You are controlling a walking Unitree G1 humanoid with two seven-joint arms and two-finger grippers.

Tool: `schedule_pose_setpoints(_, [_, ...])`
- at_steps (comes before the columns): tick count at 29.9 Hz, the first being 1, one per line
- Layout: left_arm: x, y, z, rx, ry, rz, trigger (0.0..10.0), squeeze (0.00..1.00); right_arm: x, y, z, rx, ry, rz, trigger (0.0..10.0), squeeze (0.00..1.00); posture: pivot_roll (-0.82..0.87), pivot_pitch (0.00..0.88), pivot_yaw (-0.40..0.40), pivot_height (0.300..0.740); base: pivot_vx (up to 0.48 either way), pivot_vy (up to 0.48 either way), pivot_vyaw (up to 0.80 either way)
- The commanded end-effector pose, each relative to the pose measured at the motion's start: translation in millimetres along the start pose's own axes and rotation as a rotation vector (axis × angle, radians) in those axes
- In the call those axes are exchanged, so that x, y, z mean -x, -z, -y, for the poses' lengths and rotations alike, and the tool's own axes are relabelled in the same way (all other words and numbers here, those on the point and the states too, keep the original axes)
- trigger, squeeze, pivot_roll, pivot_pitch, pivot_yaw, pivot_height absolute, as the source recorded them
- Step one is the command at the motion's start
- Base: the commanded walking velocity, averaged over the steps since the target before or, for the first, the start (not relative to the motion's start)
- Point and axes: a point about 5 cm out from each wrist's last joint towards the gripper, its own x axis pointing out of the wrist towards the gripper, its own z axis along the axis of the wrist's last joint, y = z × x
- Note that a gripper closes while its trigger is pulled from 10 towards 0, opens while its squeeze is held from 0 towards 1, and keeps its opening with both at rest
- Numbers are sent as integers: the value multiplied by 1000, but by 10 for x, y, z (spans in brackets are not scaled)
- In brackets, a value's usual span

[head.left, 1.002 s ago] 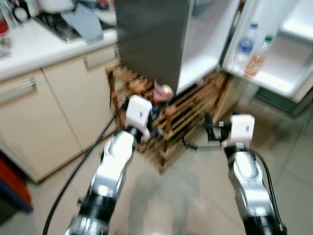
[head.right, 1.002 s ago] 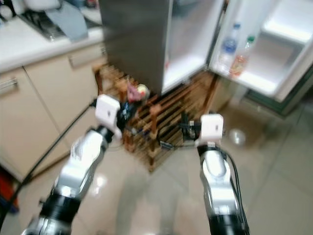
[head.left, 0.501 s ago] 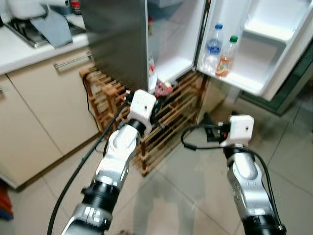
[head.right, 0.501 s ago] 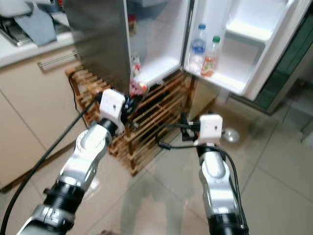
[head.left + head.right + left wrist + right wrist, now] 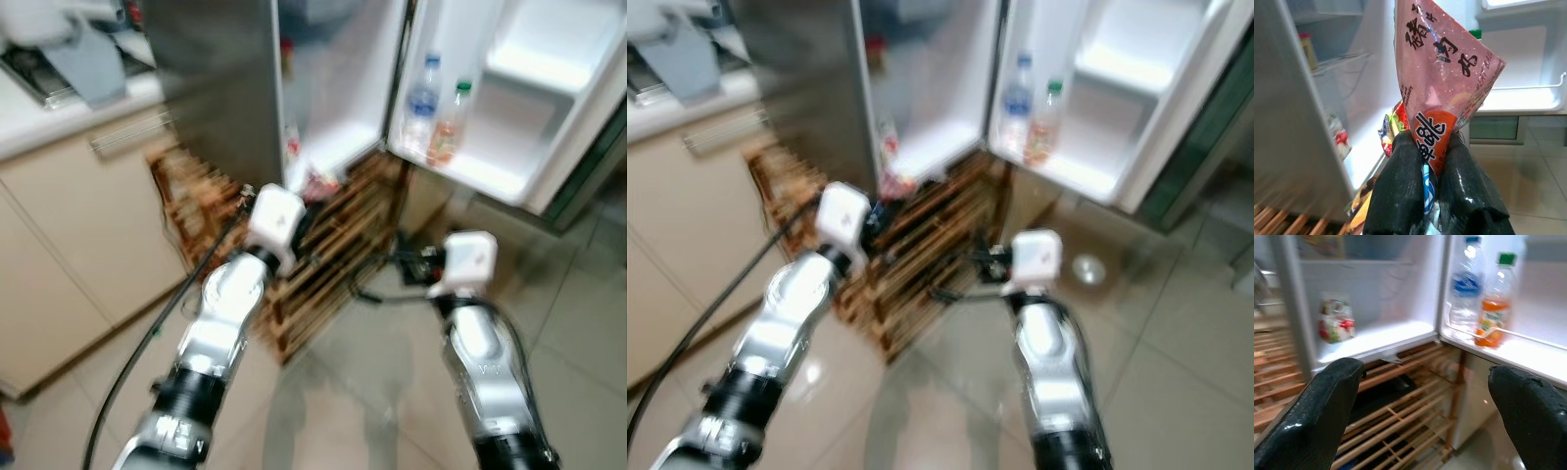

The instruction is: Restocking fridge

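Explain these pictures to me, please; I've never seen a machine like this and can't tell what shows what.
It's a humanoid robot restocking a fridge. The two wide pictures come from its head, looking down at its silver arms. The other two come from wrist cameras looking along each gripper's black fingers. The left gripper pinches a pink snack packet. The right gripper is open and holds nothing. The open fridge door holds a water bottle and an orange drink bottle. A wooden rack stands below the fridge.

Both head views are blurry, so the bottles [image 5: 423, 98] in the fridge door [image 5: 529, 108] look smeared. The pink packet [image 5: 1442, 83] hides the green-capped bottle [image 5: 1475, 34], and its top is cut off.
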Motion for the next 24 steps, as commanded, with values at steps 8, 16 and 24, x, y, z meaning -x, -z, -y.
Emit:
schedule_pose_setpoints(8, [-102,-161,87,-25,44,65,10000,0,39,19,133,23,34,-12,10000,0,-143,0,19,740,479,0,0])
schedule_pose_setpoints(16, [-104,-179,161,17,50,83,10000,0,55,35,145,18,42,-15,10000,0,-145,0,22,740,410,0,0])
schedule_pose_setpoints(24, [-103,-147,202,22,79,57,10000,0,37,17,131,47,35,-13,10000,0,-147,0,22,740,103,-180,279])
